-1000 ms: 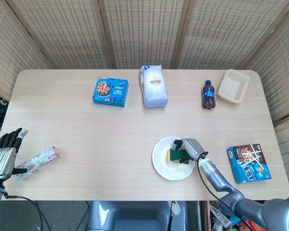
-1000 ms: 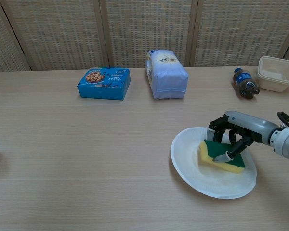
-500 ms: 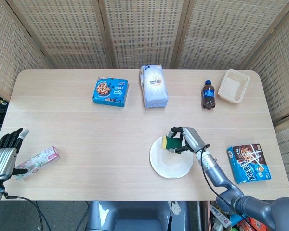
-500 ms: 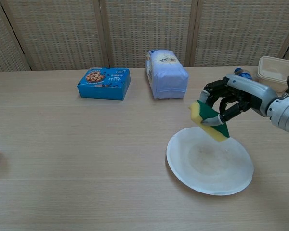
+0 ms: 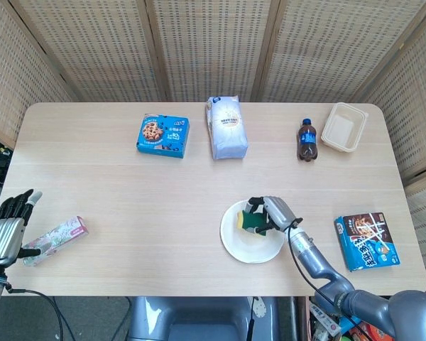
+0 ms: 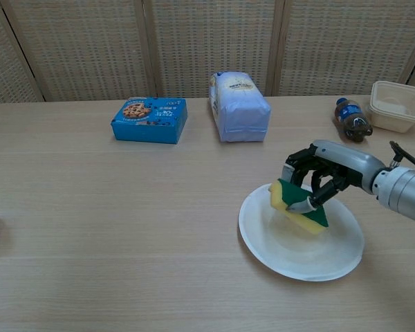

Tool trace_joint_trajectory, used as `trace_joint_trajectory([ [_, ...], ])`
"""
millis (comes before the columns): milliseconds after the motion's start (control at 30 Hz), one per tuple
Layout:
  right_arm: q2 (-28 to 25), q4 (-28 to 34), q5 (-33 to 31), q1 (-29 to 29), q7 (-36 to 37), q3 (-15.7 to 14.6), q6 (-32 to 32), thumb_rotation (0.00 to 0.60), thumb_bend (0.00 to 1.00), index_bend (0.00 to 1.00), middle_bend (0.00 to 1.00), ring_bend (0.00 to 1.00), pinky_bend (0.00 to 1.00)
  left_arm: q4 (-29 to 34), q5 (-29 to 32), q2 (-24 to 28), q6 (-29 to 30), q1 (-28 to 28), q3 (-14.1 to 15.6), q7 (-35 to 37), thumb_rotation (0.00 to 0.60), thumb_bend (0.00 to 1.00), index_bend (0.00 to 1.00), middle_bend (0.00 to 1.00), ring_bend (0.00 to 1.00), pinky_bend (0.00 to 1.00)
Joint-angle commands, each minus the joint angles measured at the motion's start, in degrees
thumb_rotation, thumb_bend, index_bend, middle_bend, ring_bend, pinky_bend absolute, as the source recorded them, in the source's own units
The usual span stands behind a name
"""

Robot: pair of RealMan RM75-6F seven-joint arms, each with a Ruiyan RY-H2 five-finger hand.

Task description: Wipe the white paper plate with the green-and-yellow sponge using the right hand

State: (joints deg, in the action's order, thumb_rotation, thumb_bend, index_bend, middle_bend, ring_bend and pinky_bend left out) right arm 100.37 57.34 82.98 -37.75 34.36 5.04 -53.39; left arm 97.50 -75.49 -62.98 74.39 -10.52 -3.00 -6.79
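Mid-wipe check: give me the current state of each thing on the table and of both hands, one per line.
Green-and-yellow sponge: held tilted over the plate, lower edge at its surface.
White paper plate: flat on the table.
Right hand: fingers gripping the sponge.
Left hand: holding nothing, at the table's edge.
Dark cola bottle: capped, lying down.
Beige plastic container: lidless.
Blue cookie box: closed, flat.
White flour bag: sealed.

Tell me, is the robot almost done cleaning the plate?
Picking up looks done: the right hand grips the green-and-yellow sponge. In hand now: the sponge sits tilted over the far part of the white paper plate, low enough that it may be touching. A faint smudge shows near the plate's middle, so more wiping seems left. I cannot tell how much is clean.
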Motion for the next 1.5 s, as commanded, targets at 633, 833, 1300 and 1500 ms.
trace_joint_trajectory([
  [633,3.06,-6.38,-0.68,-0.18,-3.52,-1.36,4.22,0.600,0.46,0.59,0.57,0.43,0.24,0.01,-0.18,0.20,0.03,0.05,0.09,0.50,0.600,0.00,0.00,0.00,0.00,0.00],
  [833,1.84,-4.32,-0.44,0.06,-2.20,-0.24,2.16,0.600,0.46,0.59,0.57,0.43,0.24,0.14,-0.31,0.26,0.18,0.13,0.13,0.51,0.600,0.00,0.00,0.00,0.00,0.00],
  [1300,-6.90,5.27,-1.71,-2.43,-6.01,6.94,-2.62,0.600,0.46,0.59,0.57,0.43,0.24,0.31,-0.68,0.47,0.24,0.12,0.20,0.82,0.600,0.00,0.00,0.00,0.00,0.00],
  [1500,-6.35,-1.94,-6.18,-4.95,-17.10,6.72,4.95,0.600,0.45,0.59,0.57,0.43,0.23,0.26,-0.48,0.47,-0.03,0.05,0.21,0.81,0.600,0.00,0.00,0.00,0.00,0.00],
])
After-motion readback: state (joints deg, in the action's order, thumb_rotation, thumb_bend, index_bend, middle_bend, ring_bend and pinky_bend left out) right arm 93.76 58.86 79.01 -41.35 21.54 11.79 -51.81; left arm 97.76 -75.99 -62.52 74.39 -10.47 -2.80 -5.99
